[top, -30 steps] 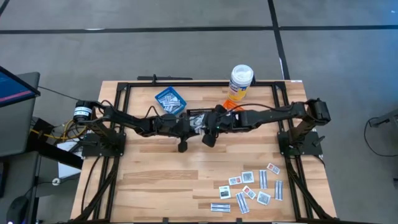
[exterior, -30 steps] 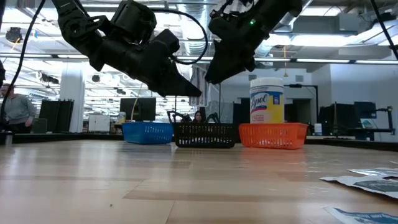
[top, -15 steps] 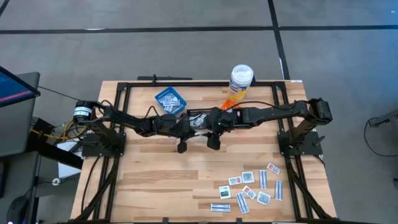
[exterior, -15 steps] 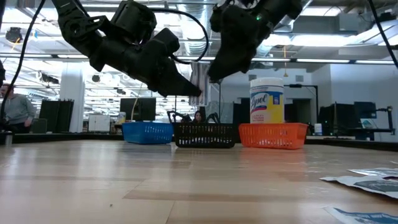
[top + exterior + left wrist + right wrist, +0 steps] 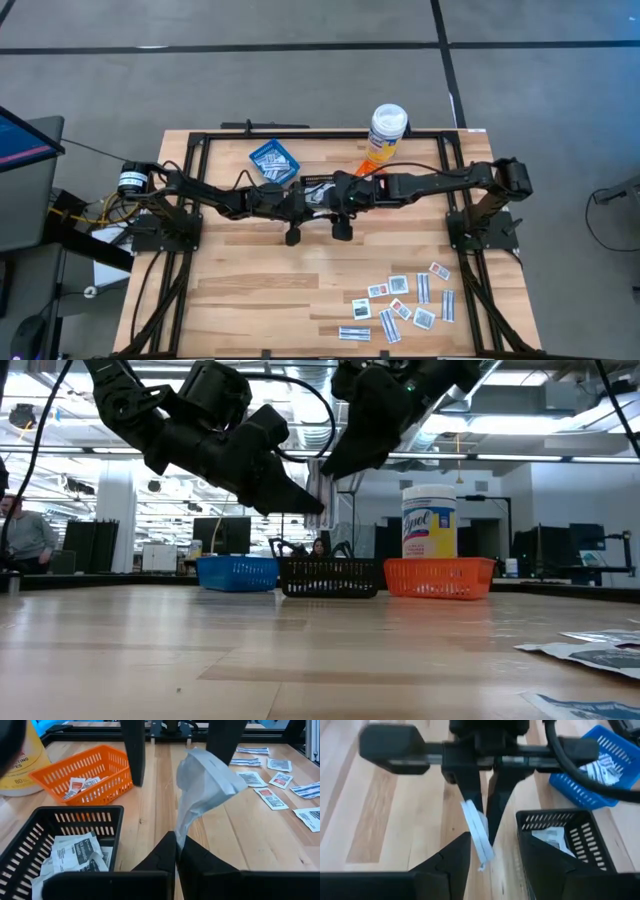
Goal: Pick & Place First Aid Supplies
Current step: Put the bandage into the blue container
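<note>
- The left pincer [image 5: 176,851] is clenched on a flat white paper packet [image 5: 202,785], gripping it by one corner, so the packet stands up loose and bent above the table.
- This pincer hangs in the air above the middle of the wooden table [image 5: 260,290], just beside the black plastic mesh basket [image 5: 318,190], which already has some white packets in it.
- The right pincer [image 5: 487,857] faces the left one closely, its fingers spread on both sides of the packet [image 5: 477,832]; I judge this as a handover between the arms.
- To do it well, the right pincer should close on a wide part of the packet, away from the left fingertips, and the left one should let go only after that grip is firm.
- The packet is thin and floppy, so a grip on the edge may slip.
- The other white first aid packets [image 5: 400,300] lie spread near the table's front right corner, well apart from both pincers.
</note>
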Tool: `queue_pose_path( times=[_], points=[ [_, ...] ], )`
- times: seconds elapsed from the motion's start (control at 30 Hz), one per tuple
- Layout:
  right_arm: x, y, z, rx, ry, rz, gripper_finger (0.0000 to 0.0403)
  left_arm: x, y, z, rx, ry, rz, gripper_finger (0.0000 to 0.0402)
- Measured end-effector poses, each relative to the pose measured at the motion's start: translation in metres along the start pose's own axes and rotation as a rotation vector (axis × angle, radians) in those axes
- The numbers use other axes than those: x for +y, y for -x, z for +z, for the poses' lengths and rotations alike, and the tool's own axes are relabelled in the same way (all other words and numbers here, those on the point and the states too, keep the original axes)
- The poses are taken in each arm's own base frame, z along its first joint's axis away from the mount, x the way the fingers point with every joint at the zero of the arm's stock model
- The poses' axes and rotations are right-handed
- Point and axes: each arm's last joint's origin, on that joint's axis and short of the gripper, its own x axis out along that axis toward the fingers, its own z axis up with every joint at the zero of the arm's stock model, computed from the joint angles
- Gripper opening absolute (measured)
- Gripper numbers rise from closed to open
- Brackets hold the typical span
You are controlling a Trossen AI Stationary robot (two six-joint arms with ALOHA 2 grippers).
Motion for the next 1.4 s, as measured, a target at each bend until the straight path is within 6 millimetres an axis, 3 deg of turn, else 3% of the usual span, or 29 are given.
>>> queue_pose_path(
  times=[0.2, 0.43, 0.5, 0.83, 1.13, 1.27, 1.4],
  points=[
    [-0.002, -0.001, 0.002, -0.019, -0.004, -0.004, 0.0153, 0.000, 0.000, 0.001, -0.011, -0.001, 0.001, 0.0008],
    [-0.003, -0.001, 0.001, -0.015, -0.007, -0.006, 0.0027, 0.000, 0.000, 0.001, -0.010, 0.000, 0.005, 0.0010],
    [-0.003, -0.001, -0.001, 0.005, -0.005, -0.005, 0.0010, 0.000, 0.000, 0.001, -0.006, 0.000, 0.005, 0.0010],
    [-0.004, 0.000, -0.008, 0.082, -0.018, -0.057, 0.0005, 0.002, 0.000, 0.000, 0.002, 0.008, 0.061, 0.0008],
    [-0.008, 0.002, -0.018, 0.185, -0.037, -0.215, 0.0071, 0.014, 0.005, -0.002, 0.054, 0.065, 0.114, 0.0008],
    [-0.009, 0.004, -0.026, 0.251, -0.144, -0.281, 0.0098, 0.034, 0.027, 0.006, 0.115, 0.080, 0.283, 0.0007],
    [-0.009, 0.005, -0.029, 0.270, -0.223, -0.294, 0.0114, 0.068, 0.065, 0.015, 0.170, 0.137, 0.459, 0.0007]
  ],
)
